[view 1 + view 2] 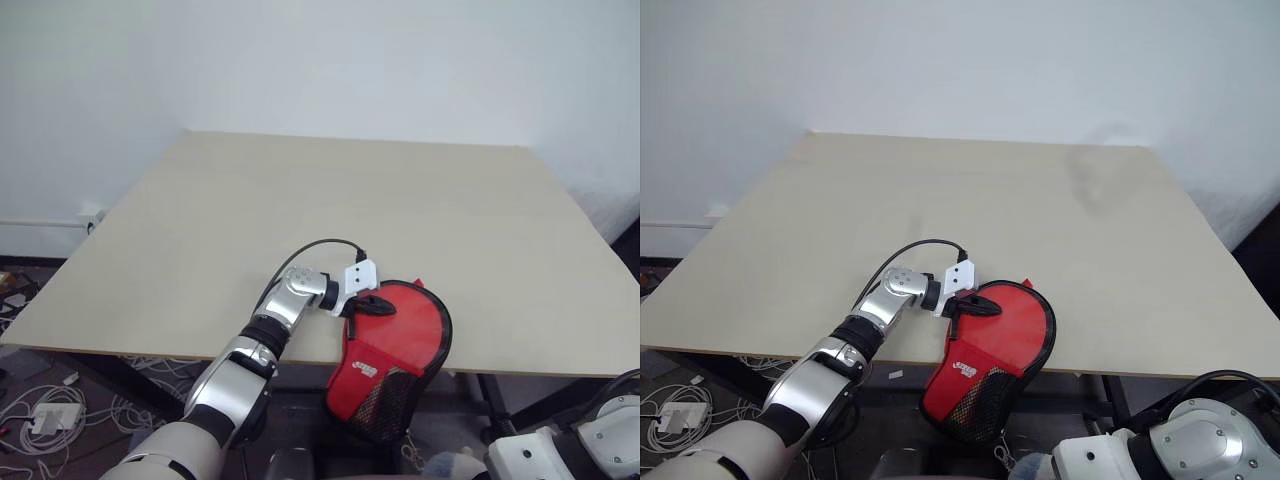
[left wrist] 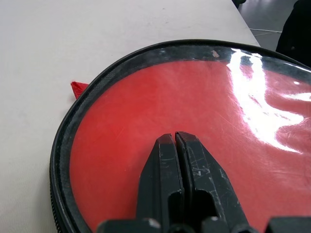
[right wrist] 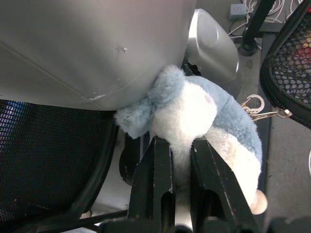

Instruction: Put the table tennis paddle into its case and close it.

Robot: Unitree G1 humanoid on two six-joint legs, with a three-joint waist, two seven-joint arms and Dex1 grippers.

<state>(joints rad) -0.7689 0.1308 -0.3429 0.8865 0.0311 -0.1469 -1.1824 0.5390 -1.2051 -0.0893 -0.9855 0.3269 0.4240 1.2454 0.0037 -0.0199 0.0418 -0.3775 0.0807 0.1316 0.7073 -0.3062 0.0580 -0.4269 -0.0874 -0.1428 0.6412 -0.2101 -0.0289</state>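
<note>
Nearest, below the worktop (image 1: 200,230) edge, the right pincer (image 3: 181,145) pinches a blue-and-white plush toy (image 3: 204,116) between its fingers. Beyond it, the case (image 1: 395,355) lies at the near edge, its mesh end hanging off, the red table tennis paddle (image 2: 160,107) seemingly inside behind the clear window. The left pincer (image 2: 176,138), pressed together, rests on that window. Closing it well likely means holding the case flat while working the zip around.

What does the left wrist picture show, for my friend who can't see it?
The left gripper, its two black fingers shut together, rests over the clear window of the red case. The case lies on the pale table.
</note>
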